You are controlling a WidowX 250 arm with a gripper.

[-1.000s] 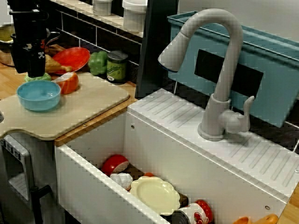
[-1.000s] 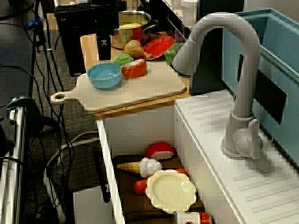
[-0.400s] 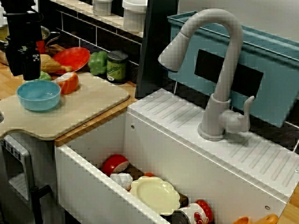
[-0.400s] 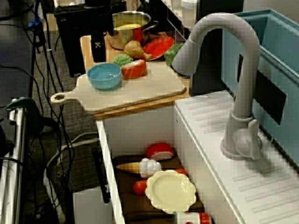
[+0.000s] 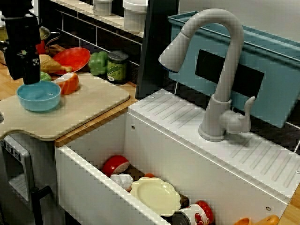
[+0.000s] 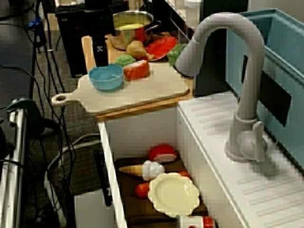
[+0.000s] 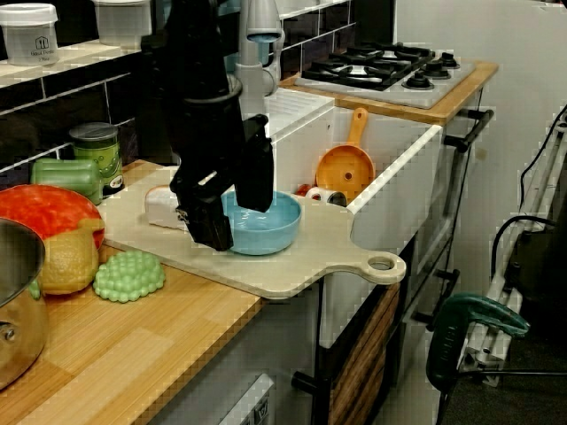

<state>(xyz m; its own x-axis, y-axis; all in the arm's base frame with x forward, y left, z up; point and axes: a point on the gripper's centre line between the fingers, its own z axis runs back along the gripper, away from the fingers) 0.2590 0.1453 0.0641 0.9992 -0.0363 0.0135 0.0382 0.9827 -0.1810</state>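
Gripper (image 7: 232, 202) is pointing straight down from a black upright arm. In the view from the counter's end we are seeing its two fingers (image 7: 209, 226) standing moderately apart and holding nothing. They are straddling the rim of the blue bowl (image 7: 270, 228): one finger is hanging outside the bowl's wall on the pot side, the other over the hollow. We cannot tell whether either is touching the rim.

The bowl is sitting on the pale cutting board (image 7: 306, 258), in the half toward the board's handle. Just beside it, an orange-and-white toy food piece (image 5: 69, 83) is lying on the board. A green bumpy toy (image 7: 129, 276) is lying on the wooden counter just off the board's edge, near the outer finger, and the steel pot (image 7: 16, 301) is standing farther along.

In the view facing the faucet, we are finding the widest open stretch of board lying between the bowl and the white sink wall (image 7: 403, 168). The board's handle is jutting past the counter's front edge. A red plate (image 5: 72, 58) is crowding the back of the counter.
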